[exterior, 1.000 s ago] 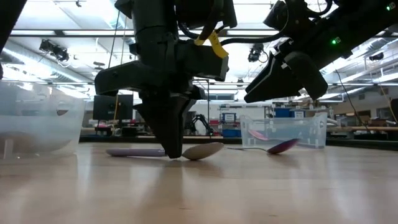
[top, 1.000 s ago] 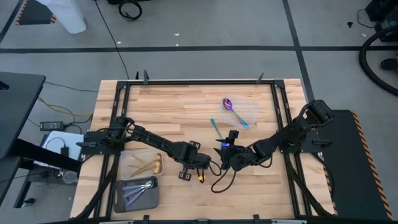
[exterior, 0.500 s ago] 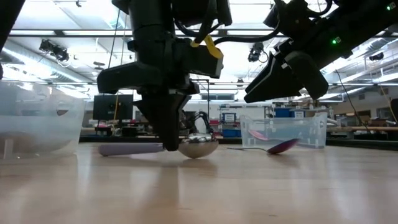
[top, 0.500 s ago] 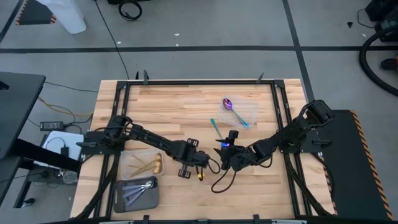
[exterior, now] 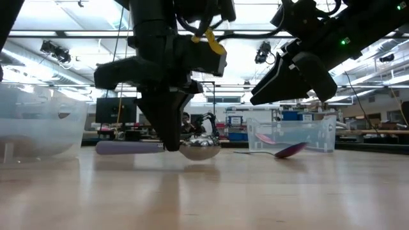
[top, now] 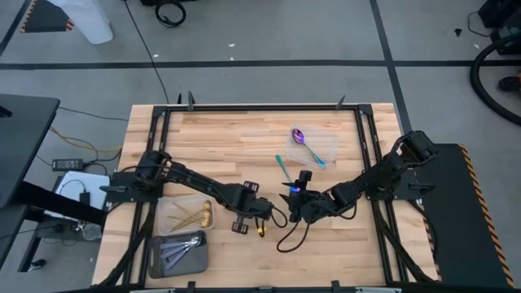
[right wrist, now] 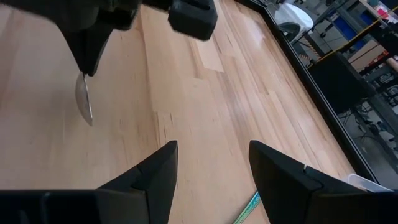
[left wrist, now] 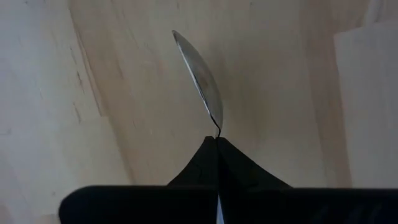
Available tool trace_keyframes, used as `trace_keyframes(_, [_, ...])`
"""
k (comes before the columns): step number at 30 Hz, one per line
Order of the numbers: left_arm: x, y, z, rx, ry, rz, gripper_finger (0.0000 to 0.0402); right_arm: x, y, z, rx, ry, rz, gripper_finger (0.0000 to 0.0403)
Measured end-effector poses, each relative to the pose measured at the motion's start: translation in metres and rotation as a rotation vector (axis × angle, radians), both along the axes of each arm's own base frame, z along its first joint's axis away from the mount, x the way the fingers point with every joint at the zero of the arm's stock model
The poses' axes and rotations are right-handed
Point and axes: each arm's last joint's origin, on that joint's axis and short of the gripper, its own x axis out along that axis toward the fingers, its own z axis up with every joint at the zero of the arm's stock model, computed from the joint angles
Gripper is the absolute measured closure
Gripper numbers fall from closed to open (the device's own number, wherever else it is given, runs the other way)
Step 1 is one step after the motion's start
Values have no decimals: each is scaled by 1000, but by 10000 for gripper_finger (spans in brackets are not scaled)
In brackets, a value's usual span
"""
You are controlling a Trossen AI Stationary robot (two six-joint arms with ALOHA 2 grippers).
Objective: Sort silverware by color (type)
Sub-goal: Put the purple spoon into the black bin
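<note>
My left gripper [top: 257,213] is at the table's middle, pointing down and shut on a silver spoon with a lavender handle [exterior: 121,147] and a shiny bowl [exterior: 199,150]. My right gripper [top: 298,205] hovers open just to its right, above the wood, touching nothing. A teal-handled utensil [top: 282,168] lies flat on the table. An iridescent purple spoon [top: 299,137] lies in the far clear container [top: 326,146]. Gold pieces [top: 195,215] lie in a clear container near the left edge. Lavender-handled pieces [top: 181,246] lie in the tray at the near left corner. My left gripper [left wrist: 217,140] pinches the spoon's neck [left wrist: 217,127], just behind the bowl [left wrist: 200,74], between its two fingertips. It comes from above, pointing down, with the fingers across the spoon. The spoon hangs about level, turned on edge, just clear of the table.
The tray [top: 155,259] and the gold pieces' container [top: 171,207] stand at the near left. A clear container wall [exterior: 38,128] shows at the left of the low view. Bare wood spans the table's middle and far left. A black frame [top: 244,107] runs along the table's edges.
My left gripper has risen a little and shifted slightly toward the table's left. The lavender-handled spoon, which lay on the wood, has come up with it and hangs just above the table. My right gripper has kept still.
</note>
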Motion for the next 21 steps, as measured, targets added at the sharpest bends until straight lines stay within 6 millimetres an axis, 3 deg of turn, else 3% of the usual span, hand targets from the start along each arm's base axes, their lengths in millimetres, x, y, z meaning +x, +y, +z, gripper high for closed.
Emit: trace_keyframes(21, [-17, -1, 59, -145, -110, 117, 401, 0, -2, 0, -47, 15, -4, 195])
